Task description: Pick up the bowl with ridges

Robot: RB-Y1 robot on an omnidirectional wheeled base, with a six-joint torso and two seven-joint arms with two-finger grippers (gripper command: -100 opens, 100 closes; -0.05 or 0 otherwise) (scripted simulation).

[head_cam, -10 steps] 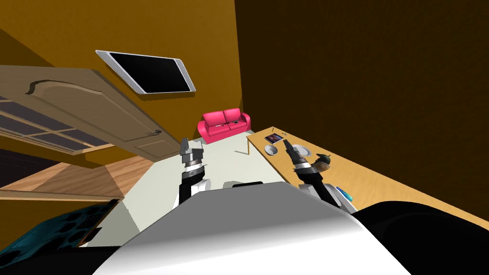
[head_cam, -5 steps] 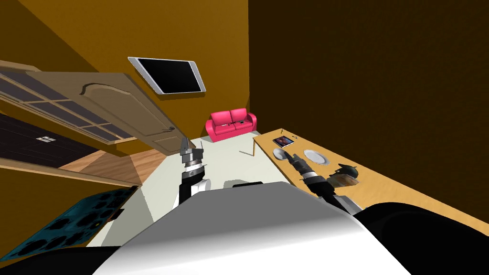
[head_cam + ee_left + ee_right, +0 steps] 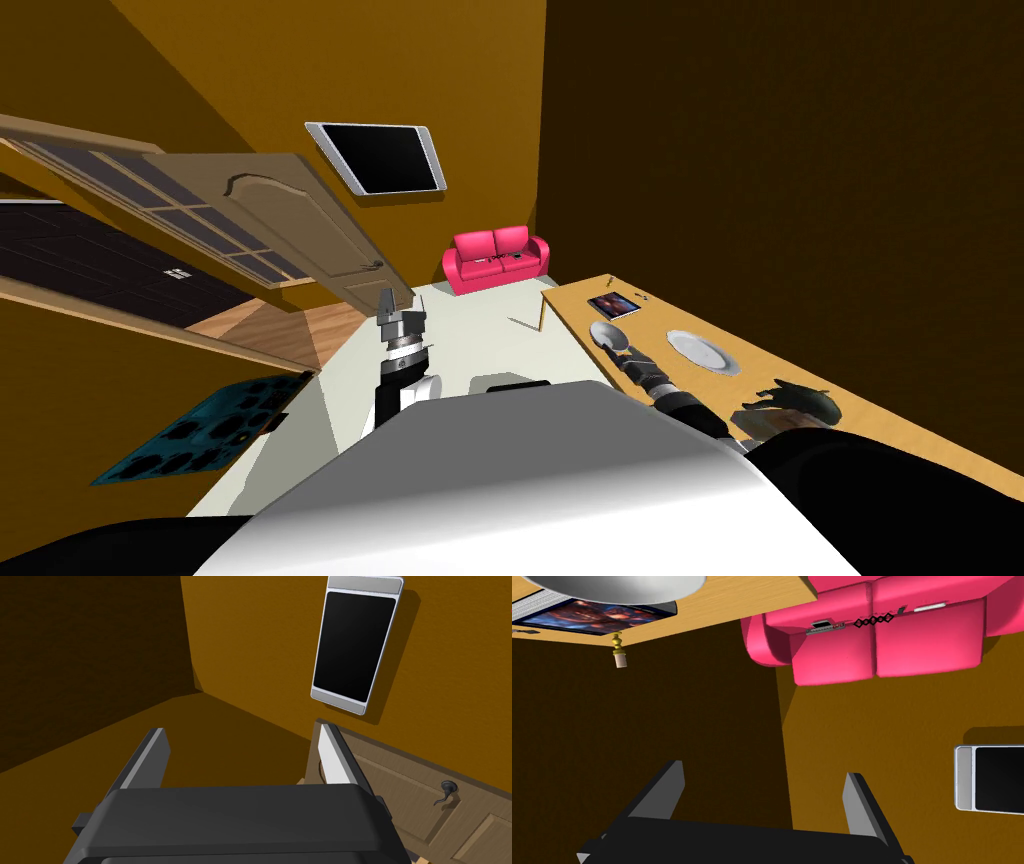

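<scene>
The left end effector (image 3: 241, 730) pointed upward, its fingers spread wide with nothing between them. To its right, the pale bowl (image 3: 612, 586) sat near the edge of the wooden tabletop (image 3: 655, 322), just beside a book with a picture on its cover (image 3: 613, 304). The right end effector (image 3: 764, 768) was close to the bowl, fingers wide apart and gripping nothing. Further right lay a white plate (image 3: 700, 351) and a dark teapot (image 3: 805, 401).

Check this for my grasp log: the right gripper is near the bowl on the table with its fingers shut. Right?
Not quite: the fingers are open, not shut. The right wrist view shows the right gripper with them standing wide apart and nothing between them. It is near the bowl on the table, as you said.
</scene>
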